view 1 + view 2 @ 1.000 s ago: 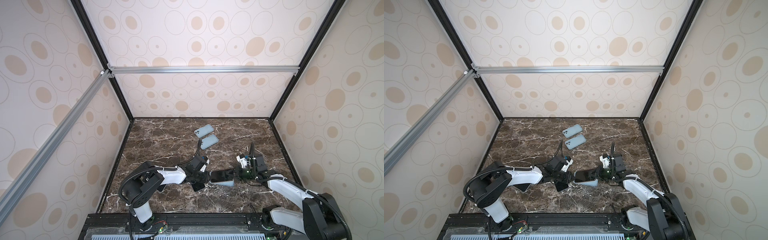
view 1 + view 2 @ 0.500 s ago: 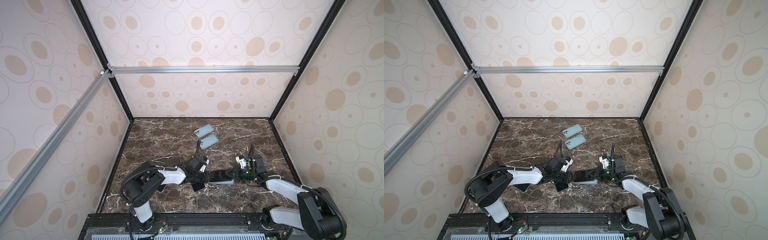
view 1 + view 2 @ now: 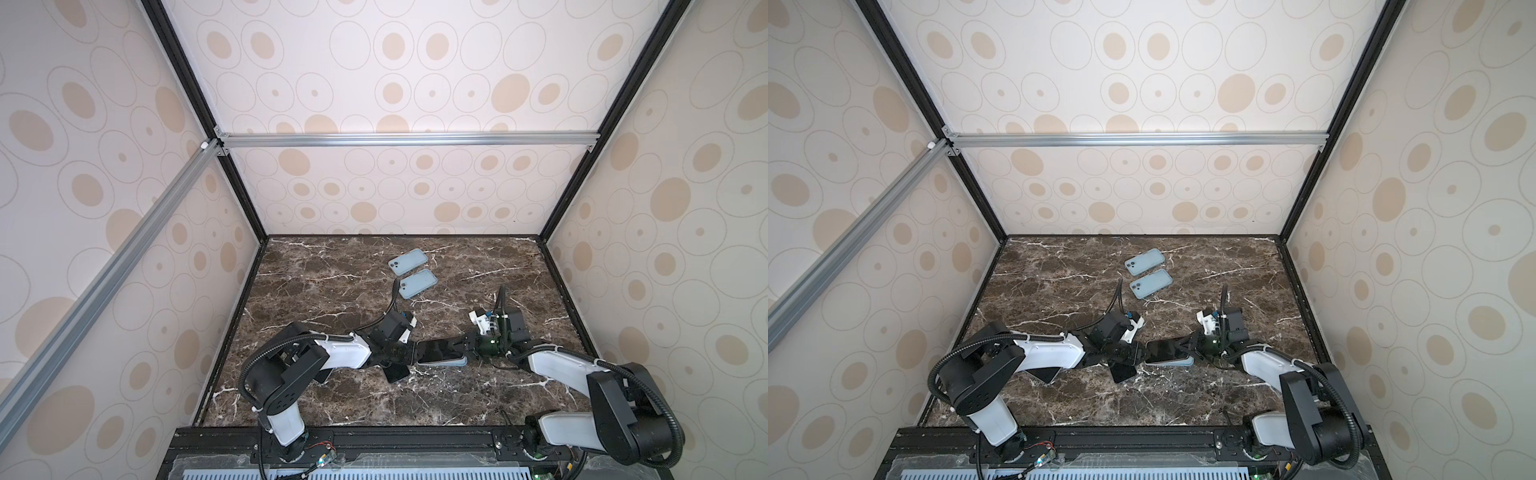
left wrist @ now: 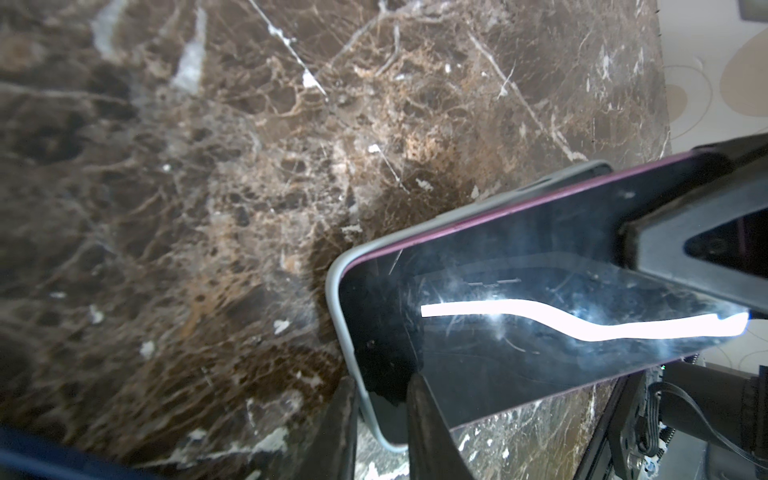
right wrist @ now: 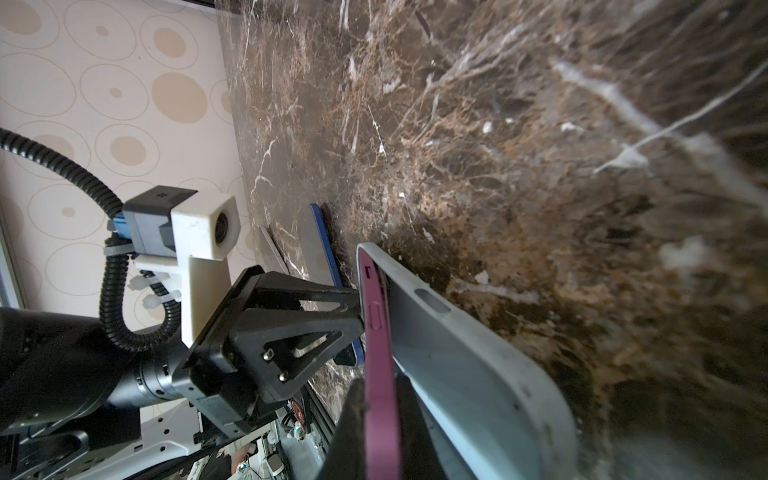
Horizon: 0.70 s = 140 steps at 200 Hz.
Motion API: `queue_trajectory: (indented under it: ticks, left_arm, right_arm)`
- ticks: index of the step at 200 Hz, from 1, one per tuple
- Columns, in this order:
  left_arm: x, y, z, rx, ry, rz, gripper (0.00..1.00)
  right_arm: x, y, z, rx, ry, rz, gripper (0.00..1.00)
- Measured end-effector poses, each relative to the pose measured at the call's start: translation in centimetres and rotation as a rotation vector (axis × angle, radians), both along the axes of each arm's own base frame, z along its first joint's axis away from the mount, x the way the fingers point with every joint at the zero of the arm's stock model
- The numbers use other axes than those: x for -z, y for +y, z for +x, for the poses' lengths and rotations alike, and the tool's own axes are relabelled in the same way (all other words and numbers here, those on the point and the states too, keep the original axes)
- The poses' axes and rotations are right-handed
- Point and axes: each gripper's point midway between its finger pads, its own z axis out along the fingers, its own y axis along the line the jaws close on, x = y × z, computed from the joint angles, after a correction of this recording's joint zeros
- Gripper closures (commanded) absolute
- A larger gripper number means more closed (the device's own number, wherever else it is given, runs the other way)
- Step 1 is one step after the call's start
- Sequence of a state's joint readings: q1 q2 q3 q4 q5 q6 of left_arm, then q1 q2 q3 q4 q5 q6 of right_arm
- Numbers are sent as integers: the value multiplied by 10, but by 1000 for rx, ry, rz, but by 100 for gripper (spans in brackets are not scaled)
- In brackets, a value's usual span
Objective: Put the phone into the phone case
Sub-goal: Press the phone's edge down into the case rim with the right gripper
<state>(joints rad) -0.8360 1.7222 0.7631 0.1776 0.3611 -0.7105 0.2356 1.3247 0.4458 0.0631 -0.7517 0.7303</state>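
- Marble-patterned brown desk [image 3: 332, 299] carries the work. The phone [image 3: 440, 350], dark-screened with a magenta edge, sits at front centre between both arms, over the pale grey-blue phone case [image 3: 445, 362].
- In both top views only a thin strip of the case shows beneath the phone, so the fit is too small to judge there.
- Wrist views show more. At the left arm's end the case rim wraps the phone's corner. At the right arm's end the phone stands off the case at an angle, with a wedge of gap between them.
- Glare streak [image 4: 582, 324] crosses the screen and masks anything on it.
- Dark phone [image 3: 397, 374] lies flat on the desk, partly covered by the left gripper [image 4: 381, 378]. Its edge looks blue in the right wrist view.
- Grey slab [image 5: 272, 249] beyond it is largely hidden and cannot be identified.
- Two pale blue cases [image 3: 407, 262] [image 3: 418, 284] lie side by side near the back, well apart from the work. Whether each holds a phone cannot be told.
- Left gripper: jaws narrow, pinching the phone's corner and the case rim together, one finger on the screen and one outside the case.
- Right gripper [image 5: 381, 380]: jaws closed tight on the phone's magenta edge alone, with one finger in the gap between phone and case.
- A small mark on top of the left wrist camera [image 5: 203, 232] is too small to read.
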Motion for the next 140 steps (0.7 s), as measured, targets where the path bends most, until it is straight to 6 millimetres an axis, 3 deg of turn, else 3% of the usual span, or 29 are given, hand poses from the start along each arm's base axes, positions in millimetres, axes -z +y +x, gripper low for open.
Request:
queue_trajectory:
  ticks: [140]
  left_arm:
    - [3, 4, 3, -5, -22, 28, 79]
  right_arm:
    - [4, -10, 4, -11, 58, -148, 79]
